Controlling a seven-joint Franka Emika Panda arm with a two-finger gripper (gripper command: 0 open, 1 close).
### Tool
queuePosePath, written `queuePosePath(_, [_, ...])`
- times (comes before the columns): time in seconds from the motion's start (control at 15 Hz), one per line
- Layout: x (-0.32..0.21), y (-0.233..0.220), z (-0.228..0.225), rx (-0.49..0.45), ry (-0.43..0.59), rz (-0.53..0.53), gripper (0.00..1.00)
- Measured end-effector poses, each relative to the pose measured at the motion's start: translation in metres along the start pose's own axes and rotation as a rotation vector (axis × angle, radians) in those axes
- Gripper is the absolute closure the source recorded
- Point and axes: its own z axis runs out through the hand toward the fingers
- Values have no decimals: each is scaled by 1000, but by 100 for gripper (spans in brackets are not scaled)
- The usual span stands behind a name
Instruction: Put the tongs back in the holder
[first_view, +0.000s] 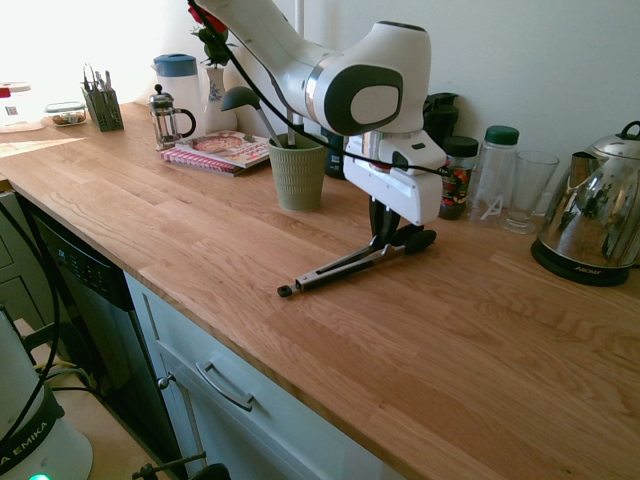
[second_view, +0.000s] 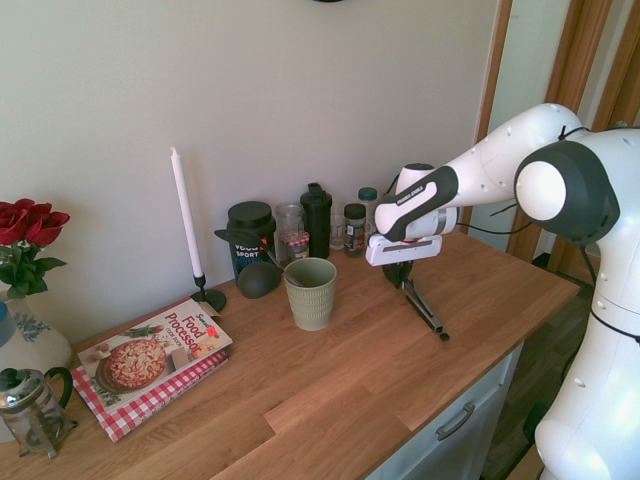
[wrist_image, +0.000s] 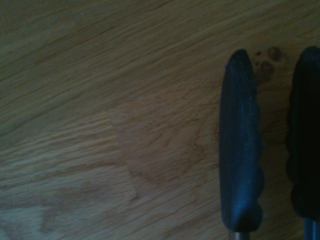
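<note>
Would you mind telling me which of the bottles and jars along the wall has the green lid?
The clear plastic bottle beside the empty glass; the spice jar next to it has a black lid.

- The counter (first_view: 420, 330) under the claw (first_view: 385, 243) is oiled-looking wood in long staves, warm and satin, with open grain in the wrist view.
- The tongs (first_view: 345, 268) at the claw have bright, smooth metal arms; their black tips (wrist_image: 242, 150) look matt and rubbery, perhaps silicone, though the close view is dim.
- The holder (first_view: 298, 172), beyond the claw, is ribbed, matt sage-green, likely glazed ceramic.
- The kettle (first_view: 590, 215), well off to one side, is mirror-polished metal.
- The claw's shell is glossy white plastic.
</note>
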Motion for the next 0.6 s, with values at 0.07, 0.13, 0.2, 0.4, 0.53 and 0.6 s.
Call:
queuePosePath(0.07, [1,1,0,0,1,1,100])
queuePosePath(0.13, [3,2,0,0,1,1,100])
queuePosePath(0.2, [4,4,-1,1,2,2,100])
queuePosePath(0.4, [4,3,-29,38,9,-22,100])
queuePosePath(0.53, [-7,1,-82,83,-17,-77,100])
queuePosePath(0.6, [-16,0,-117,108,-29,-107,100])
